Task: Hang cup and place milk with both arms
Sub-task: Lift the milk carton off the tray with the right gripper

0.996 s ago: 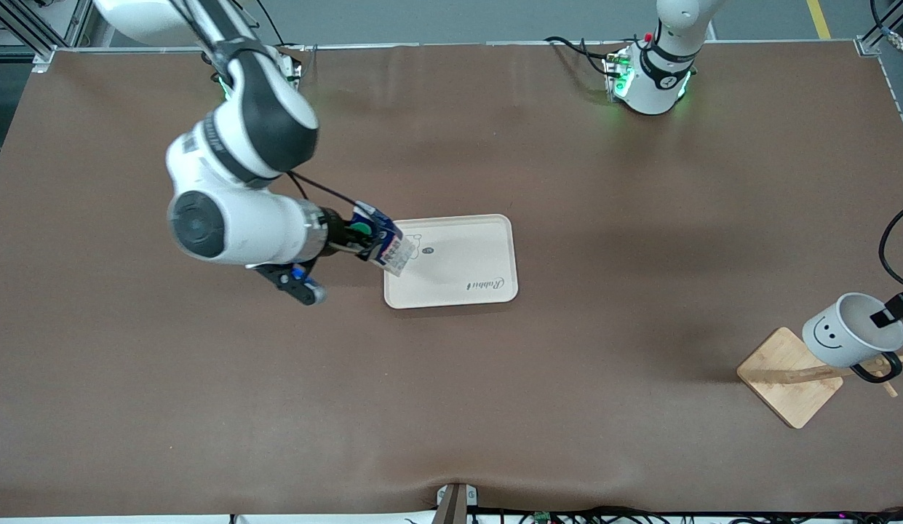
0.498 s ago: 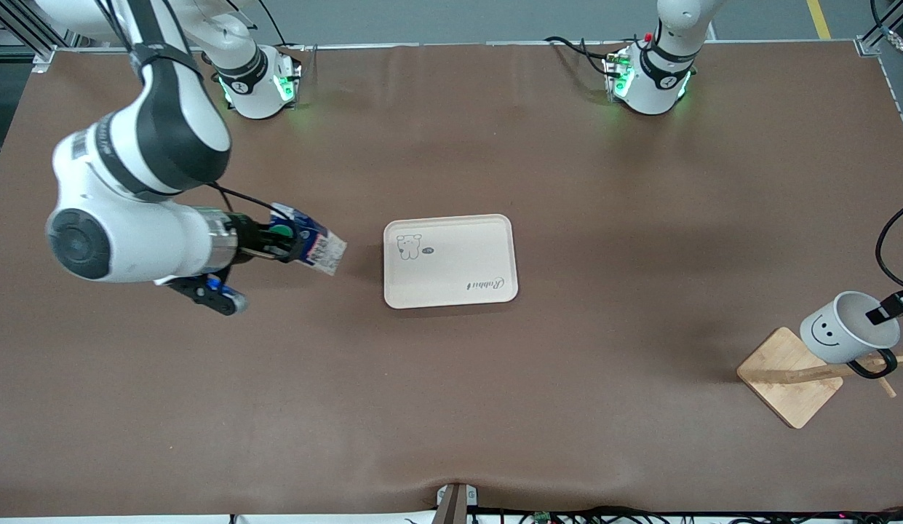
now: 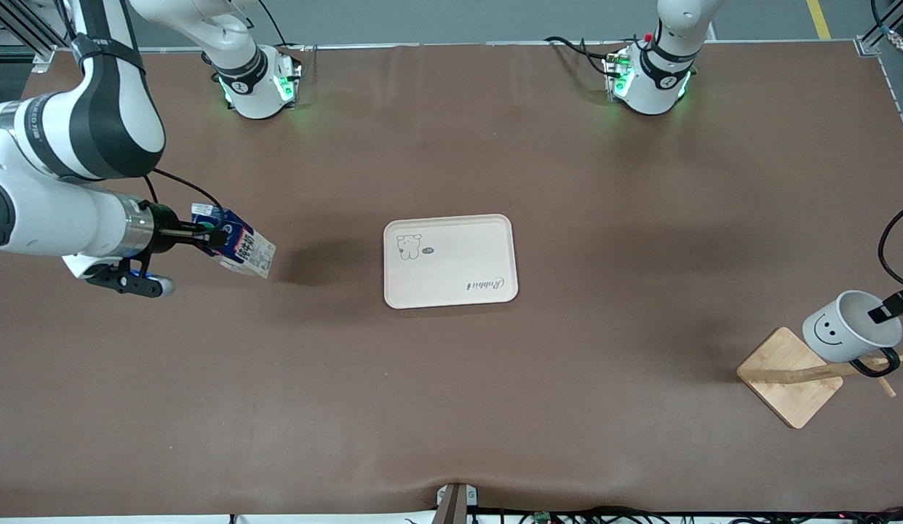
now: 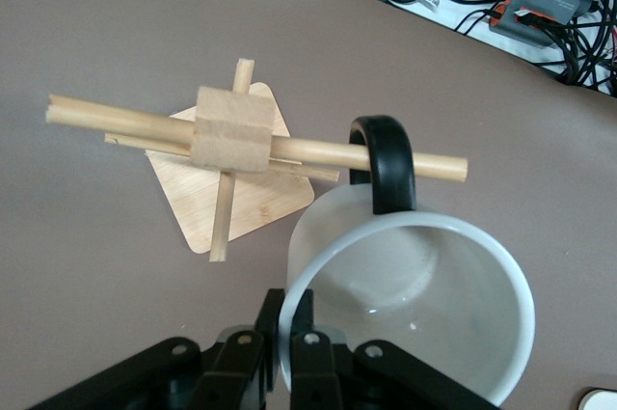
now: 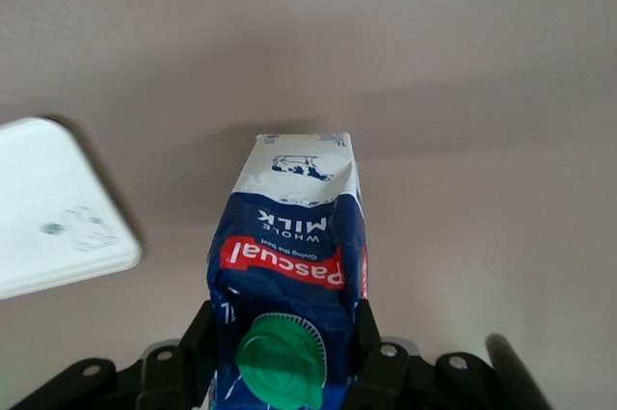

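The milk (image 3: 241, 249), a blue and white carton with a green cap, hangs tilted over bare table toward the right arm's end. My right gripper (image 3: 209, 236) is shut on its upper part; in the right wrist view the milk (image 5: 294, 236) sits between the black fingers of the right gripper (image 5: 282, 335). The white cup (image 3: 838, 335) with the smiley face hangs at the wooden rack (image 3: 786, 375), its black handle (image 4: 386, 164) looped over a peg (image 4: 318, 151). My left gripper (image 3: 886, 311) pinches the cup's rim; the left gripper (image 4: 289, 312) has one finger inside the cup (image 4: 424, 314) and one outside.
A cream tray (image 3: 458, 251) with a small drawing lies at the table's middle, and the tray (image 5: 58, 207) also shows in the right wrist view. Both arm bases stand along the table's edge farthest from the front camera. Cables lie off the table beside the rack.
The right arm has swung the milk from over the tray's edge away toward the right arm's end of the table. The cup and left gripper have barely shifted at the rack.
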Controlling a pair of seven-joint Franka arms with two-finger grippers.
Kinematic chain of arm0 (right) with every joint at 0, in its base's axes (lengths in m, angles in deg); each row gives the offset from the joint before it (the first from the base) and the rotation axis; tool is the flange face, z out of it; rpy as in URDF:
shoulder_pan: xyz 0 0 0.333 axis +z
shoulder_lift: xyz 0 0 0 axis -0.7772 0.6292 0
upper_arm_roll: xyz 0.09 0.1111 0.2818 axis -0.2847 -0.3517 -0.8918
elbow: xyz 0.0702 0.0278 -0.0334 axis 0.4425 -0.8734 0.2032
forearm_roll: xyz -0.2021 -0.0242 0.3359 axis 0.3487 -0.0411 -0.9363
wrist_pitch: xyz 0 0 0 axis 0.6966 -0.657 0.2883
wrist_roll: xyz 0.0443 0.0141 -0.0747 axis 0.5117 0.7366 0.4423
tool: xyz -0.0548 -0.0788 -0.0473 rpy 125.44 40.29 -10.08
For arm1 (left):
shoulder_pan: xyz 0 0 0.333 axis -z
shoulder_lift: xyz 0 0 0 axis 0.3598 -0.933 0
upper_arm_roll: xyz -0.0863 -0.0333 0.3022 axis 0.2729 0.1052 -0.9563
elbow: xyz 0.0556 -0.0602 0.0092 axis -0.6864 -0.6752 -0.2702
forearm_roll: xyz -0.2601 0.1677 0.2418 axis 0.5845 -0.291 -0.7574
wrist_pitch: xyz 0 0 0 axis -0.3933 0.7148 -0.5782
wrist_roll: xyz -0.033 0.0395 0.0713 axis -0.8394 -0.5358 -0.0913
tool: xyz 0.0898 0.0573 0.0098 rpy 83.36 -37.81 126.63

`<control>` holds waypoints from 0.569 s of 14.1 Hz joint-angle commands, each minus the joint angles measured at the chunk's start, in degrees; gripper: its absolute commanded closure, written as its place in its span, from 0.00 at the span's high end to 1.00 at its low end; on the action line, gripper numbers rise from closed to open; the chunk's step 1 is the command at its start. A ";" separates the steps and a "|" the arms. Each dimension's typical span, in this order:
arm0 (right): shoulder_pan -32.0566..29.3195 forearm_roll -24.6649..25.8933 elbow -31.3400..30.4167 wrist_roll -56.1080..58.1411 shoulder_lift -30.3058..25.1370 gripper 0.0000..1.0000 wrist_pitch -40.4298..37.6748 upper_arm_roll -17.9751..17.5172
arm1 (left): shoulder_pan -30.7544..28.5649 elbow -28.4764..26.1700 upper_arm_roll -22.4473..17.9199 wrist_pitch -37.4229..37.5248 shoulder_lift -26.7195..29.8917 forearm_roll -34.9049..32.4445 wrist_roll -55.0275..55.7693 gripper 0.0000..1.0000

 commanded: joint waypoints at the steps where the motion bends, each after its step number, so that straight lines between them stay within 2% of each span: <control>1: -0.98 4.44 -9.99 4.09 -4.66 0.00 4.59 0.22 | -0.17 -0.29 0.41 -0.47 -0.01 0.29 -0.21 1.00; 5: -1.33 4.98 -15.28 12.43 -5.19 0.00 8.82 6.53 | 1.59 0.32 1.11 0.23 1.39 -0.06 4.19 1.00; 8: -1.34 4.98 -18.70 17.80 -5.01 0.00 12.59 8.83 | 2.73 0.32 1.11 1.45 3.24 -0.06 4.46 1.00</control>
